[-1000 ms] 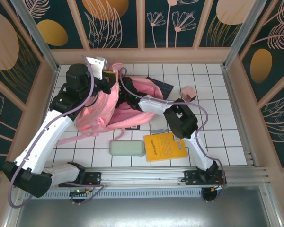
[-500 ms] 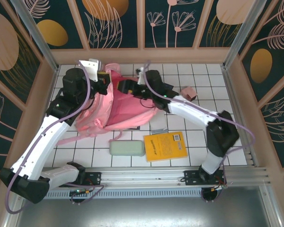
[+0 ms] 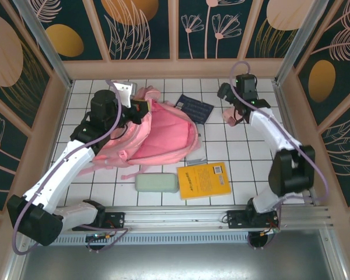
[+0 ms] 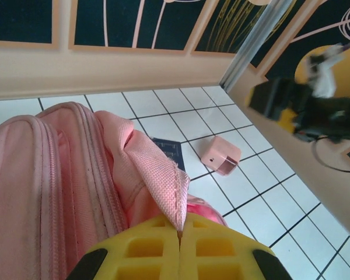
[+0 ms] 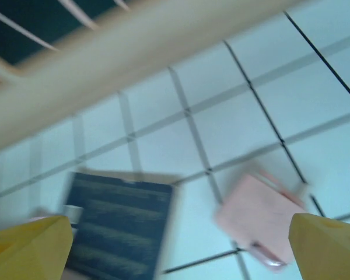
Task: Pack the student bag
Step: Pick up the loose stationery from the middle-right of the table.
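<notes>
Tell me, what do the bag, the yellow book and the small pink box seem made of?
Bag: matte woven fabric; weave and stitched seams show. Book: probably paper with a smooth card cover, flat and printed. Box: perhaps smooth plastic, judging by its rounded corners; too small to be sure.

In the top view the student bag (image 3: 163, 134) lies on the counter (image 3: 114, 189), left of centre. A booklet (image 3: 193, 107) lies just beside the bag's upper right corner, and a small box (image 3: 230, 115) sits to the right of the booklet, apart from it. Below the bag, near the frame's lower middle, a pencil case (image 3: 156, 183) and a book (image 3: 203, 180) lie side by side, the book on the right.
</notes>
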Available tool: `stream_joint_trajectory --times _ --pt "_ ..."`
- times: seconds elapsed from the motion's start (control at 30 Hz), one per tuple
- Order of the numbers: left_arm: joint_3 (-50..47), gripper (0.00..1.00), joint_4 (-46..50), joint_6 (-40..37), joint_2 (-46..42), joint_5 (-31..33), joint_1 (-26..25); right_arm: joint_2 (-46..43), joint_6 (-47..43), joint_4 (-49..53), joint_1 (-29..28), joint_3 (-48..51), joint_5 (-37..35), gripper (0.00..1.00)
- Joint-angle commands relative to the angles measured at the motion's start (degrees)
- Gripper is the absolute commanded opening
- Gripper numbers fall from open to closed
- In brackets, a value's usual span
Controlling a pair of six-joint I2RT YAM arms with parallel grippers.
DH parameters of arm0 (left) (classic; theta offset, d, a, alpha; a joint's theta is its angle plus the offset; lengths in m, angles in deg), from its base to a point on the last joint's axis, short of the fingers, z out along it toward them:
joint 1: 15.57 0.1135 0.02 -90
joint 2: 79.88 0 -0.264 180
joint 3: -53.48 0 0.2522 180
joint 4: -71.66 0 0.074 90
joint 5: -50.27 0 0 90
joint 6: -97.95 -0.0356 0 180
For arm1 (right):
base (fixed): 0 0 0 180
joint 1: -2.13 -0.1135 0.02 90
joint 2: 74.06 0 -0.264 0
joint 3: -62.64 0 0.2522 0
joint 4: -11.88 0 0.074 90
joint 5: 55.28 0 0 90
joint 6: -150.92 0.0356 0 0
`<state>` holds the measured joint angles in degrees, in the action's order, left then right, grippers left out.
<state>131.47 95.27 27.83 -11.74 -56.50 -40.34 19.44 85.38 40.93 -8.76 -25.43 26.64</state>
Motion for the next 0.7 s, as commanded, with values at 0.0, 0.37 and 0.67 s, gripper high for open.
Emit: stream_joint_trajectory --times 0.0,0.37,0.67 --pt "-0.78 0.0 -5.42 0.91 -1.05 -1.06 0.34 6.59 -1.09 5.46 3.83 -4.22 3.04 0.97" --pt "-1.34 0.0 -4.57 0.47 -2.53 -2.05 0.33 22.09 -5.55 6.85 10.17 -13.08 18.37 0.99" --pt "-0.47 0.0 -5.5 1.21 0.12 -4.75 0.34 15.62 -4.72 1.15 8.12 -2.47 21.35 0.98"
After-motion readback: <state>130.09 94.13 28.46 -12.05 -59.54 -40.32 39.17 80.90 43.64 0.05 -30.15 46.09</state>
